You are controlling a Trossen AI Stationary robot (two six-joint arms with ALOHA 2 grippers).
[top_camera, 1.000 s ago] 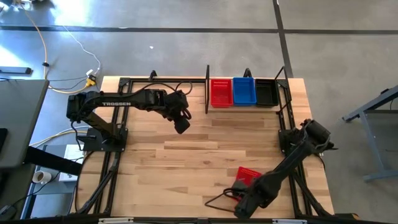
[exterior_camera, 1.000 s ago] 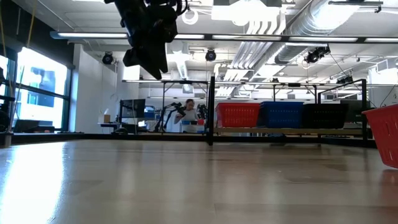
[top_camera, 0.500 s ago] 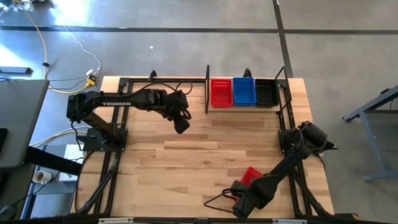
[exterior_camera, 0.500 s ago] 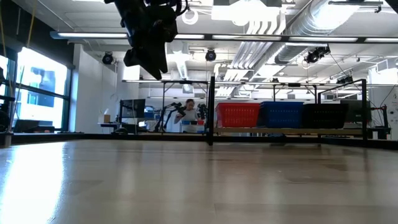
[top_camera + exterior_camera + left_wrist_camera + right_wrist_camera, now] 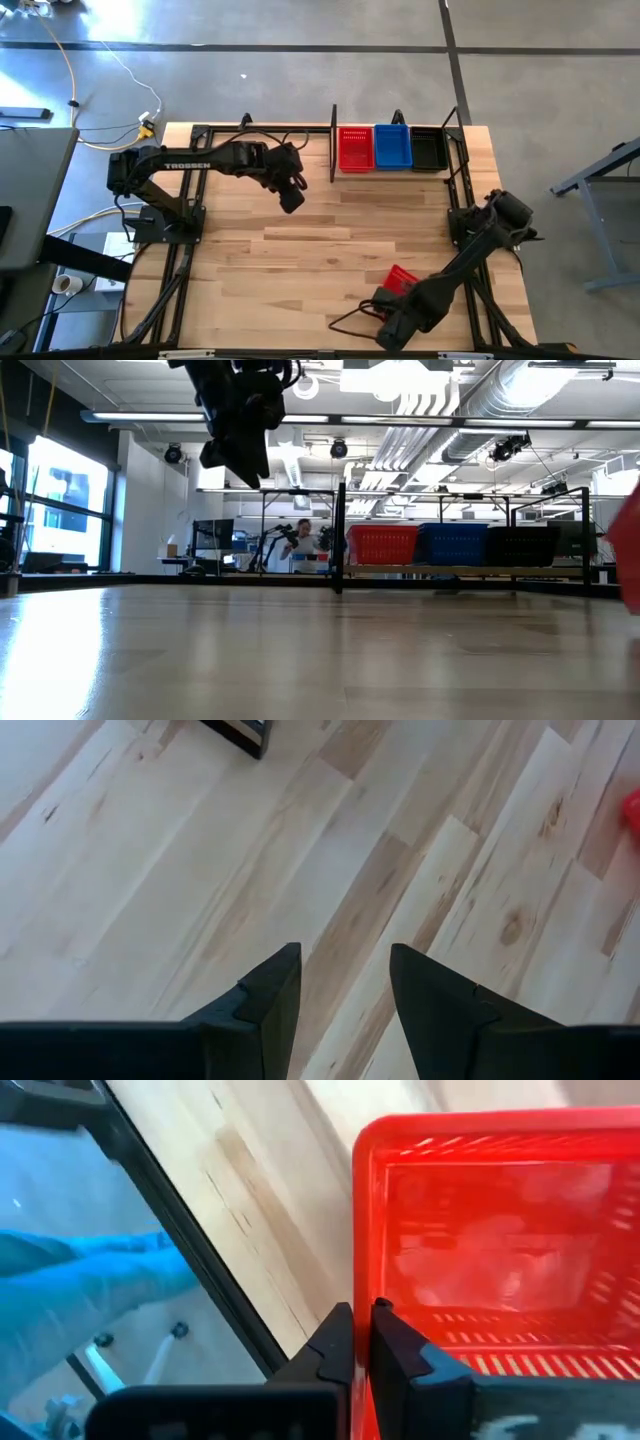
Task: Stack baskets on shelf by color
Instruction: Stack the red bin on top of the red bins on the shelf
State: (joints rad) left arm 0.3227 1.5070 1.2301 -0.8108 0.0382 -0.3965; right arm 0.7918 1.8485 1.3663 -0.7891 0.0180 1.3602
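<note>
Dark arms (image 5: 190, 165), white TROSSEN lettering

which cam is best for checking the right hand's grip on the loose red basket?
Right wrist view: the right hand is shut on the red basket rim. High view shows the basket mostly under the arm; low view only a red sliver; left wrist view nothing useful.

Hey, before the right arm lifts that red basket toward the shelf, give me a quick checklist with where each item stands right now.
1. Right gripper shut on loose red basket rim: ok.
2. Grip depth on rim: cannot tell.
3. Left gripper open, empty, parked above mid-table, off the path: ok.
4. Shelf holds red, blue and black stacks side by side: ok.
5. Room above the red stack: cannot tell.
</note>
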